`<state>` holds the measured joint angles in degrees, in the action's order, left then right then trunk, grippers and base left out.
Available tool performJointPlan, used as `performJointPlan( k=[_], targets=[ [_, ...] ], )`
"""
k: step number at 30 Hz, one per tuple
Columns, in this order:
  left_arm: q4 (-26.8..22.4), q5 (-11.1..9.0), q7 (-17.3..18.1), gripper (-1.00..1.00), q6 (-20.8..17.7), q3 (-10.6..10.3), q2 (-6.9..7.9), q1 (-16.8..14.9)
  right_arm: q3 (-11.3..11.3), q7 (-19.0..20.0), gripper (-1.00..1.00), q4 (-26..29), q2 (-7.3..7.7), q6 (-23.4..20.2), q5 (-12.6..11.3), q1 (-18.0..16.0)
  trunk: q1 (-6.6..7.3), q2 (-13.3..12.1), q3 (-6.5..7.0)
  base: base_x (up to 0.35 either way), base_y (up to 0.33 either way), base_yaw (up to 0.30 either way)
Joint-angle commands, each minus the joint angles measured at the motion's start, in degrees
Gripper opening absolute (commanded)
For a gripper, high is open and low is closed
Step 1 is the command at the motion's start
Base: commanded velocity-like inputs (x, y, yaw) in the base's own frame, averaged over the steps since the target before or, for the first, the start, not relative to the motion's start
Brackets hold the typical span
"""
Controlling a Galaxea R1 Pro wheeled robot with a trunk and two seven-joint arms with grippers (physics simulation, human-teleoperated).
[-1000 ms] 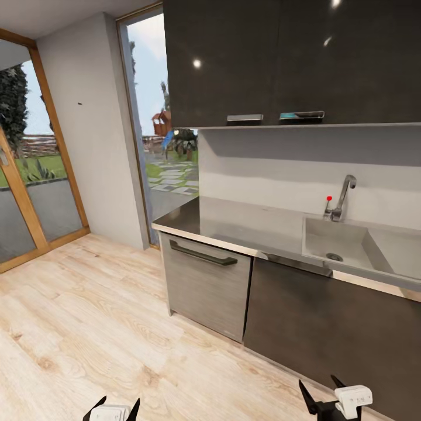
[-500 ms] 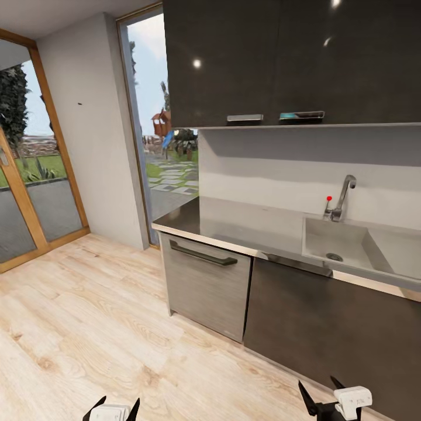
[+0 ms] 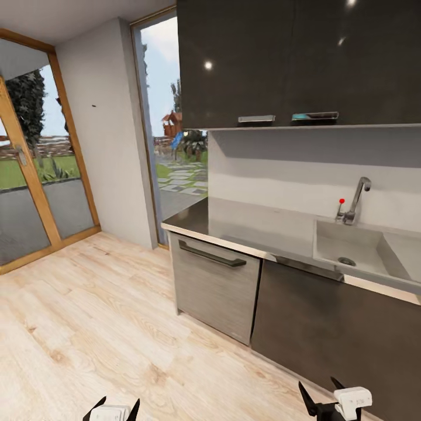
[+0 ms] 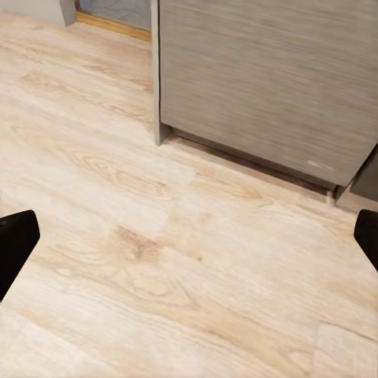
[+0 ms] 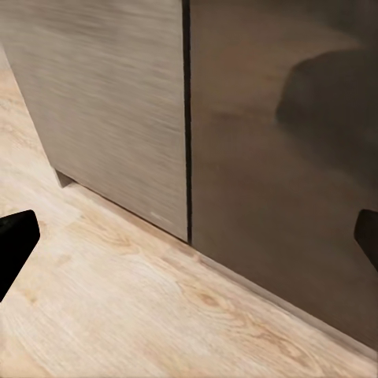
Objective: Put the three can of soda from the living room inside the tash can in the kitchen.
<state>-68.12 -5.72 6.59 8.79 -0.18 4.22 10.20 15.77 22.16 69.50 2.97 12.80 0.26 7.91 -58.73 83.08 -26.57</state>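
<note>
Presently: kitchen, both pincers, left and right, spread, empty; drive on slowly, scanning floor for bin.

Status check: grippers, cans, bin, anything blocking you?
Left gripper open, empty; right gripper open, empty. In kitchen, facing steel worktop and sink. Wood floor ahead.

I'm facing a steel worktop. A sink with a tap is sunk into it; glossy dark wall cabinets hang above, a grey-fronted drawer unit sits under it. Beyond the worktop's far end stands a tall window, then a pale wall, then wood-framed glass doors. Light wood floor runs before it.
</note>
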Motion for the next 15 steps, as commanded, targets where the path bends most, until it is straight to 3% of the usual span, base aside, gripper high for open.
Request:
performJointPlan(
  k=[1,15],
  targets=[
    [0.0,0.0,0.0,1.0,0.0,0.0,0.0,0.0,0.0,0.0,1.0,0.0,0.0,0.0,0.0,0.0,0.0,0.0,0.01,0.0,0.0,0.061],
    [0.7,0.0,-0.1,1.0,0.0,-0.1,-0.05,0.0,-0.2,-0.1,1.0,-0.1,-0.14,-0.1,-0.1,0.0,0.0,0.0,0.0,0.0,0.0,0.027]
  ],
)
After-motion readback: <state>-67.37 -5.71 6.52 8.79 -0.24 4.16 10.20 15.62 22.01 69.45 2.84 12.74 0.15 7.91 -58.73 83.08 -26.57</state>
